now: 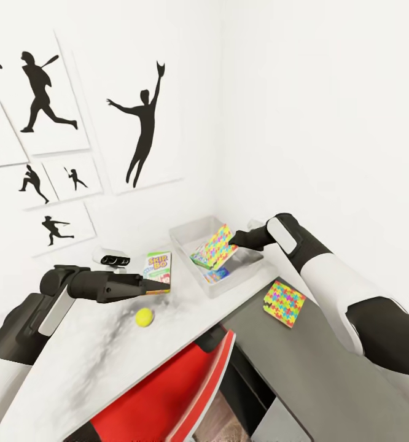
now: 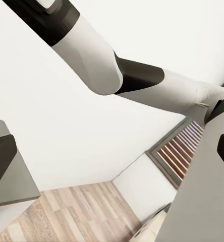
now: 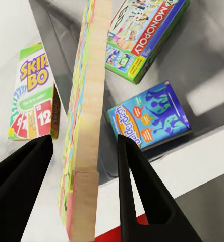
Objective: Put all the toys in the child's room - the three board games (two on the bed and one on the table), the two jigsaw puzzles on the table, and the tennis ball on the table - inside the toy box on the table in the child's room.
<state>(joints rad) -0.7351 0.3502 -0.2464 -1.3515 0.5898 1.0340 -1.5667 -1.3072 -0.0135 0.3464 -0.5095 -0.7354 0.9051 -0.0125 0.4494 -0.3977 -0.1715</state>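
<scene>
Red chair: red curved-back chair (image 1: 174,393) sits nearest the camera, tucked under the front edge of the pale grey table top (image 1: 75,362).
Right arm pose: white and black arm reaches over the dark grey desk top (image 1: 327,374) toward the toy box; its right gripper (image 1: 234,238) hangs over the shallow pale grey toy box (image 1: 186,236).
Right fingers: spread, one on each side of the tilted multicoloured jigsaw puzzle sheet (image 1: 215,247); contact with the sheet cannot be told.
Left arm pose: stretched level over the pale table top, left gripper (image 1: 148,283) pointing toward the toy box.
Left fingers: spread wide, clear of the Skip-Bo card box (image 1: 159,270), standing just beside the toy box; nothing is between them.
Yellow tennis ball (image 1: 144,317): on the pale table top, near the toy box, below the left gripper.
Second jigsaw puzzle (image 1: 284,302): flat on the dark desk top, near the toy box.
Right wrist view adds: puzzle sheet edge-on between black fingers (image 3: 137,191); green Monopoly box (image 3: 145,35) and blue board game box (image 3: 150,118) lying inside the toy box.
Left wrist view adds: the right arm, wood-plank floor (image 2: 71,214), slatted window (image 2: 177,154).
</scene>
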